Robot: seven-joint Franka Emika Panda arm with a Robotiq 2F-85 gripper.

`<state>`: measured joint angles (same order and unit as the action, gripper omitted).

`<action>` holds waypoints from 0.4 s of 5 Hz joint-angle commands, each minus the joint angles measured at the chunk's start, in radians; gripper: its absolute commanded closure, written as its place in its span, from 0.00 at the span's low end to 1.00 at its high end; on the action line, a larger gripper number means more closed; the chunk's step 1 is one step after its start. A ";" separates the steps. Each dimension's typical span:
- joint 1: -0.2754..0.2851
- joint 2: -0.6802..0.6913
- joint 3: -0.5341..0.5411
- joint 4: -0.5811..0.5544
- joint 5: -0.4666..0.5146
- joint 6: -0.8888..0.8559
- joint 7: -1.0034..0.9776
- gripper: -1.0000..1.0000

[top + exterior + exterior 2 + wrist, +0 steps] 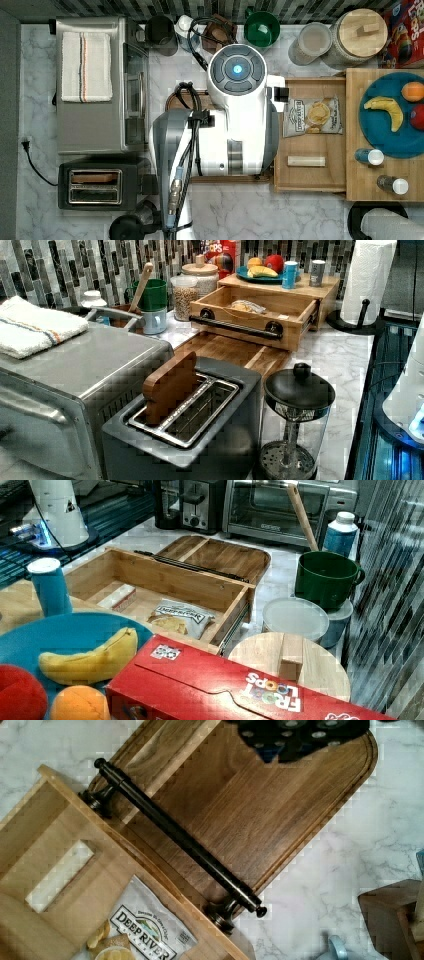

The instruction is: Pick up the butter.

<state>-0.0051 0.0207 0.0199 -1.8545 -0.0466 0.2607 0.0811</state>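
Lying in open wooden drawer (310, 176) on marble counter (250, 210): butter (306, 161).

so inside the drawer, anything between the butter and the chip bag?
Nothing. In the top view, bare drawer floor separates the butter from the chip bag; the right view shows the same gap.

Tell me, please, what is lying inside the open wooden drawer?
Inside the drawer lie the butter and a snack bag, apart from each other. The arm hides its handle end in the top view.
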 commanded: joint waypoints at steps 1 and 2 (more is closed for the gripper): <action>0.002 0.000 -0.002 0.000 0.000 0.003 0.003 1.00; -0.001 -0.017 0.001 -0.052 -0.002 0.044 0.040 1.00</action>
<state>-0.0050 0.0208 0.0211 -1.8926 -0.0493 0.2854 0.0829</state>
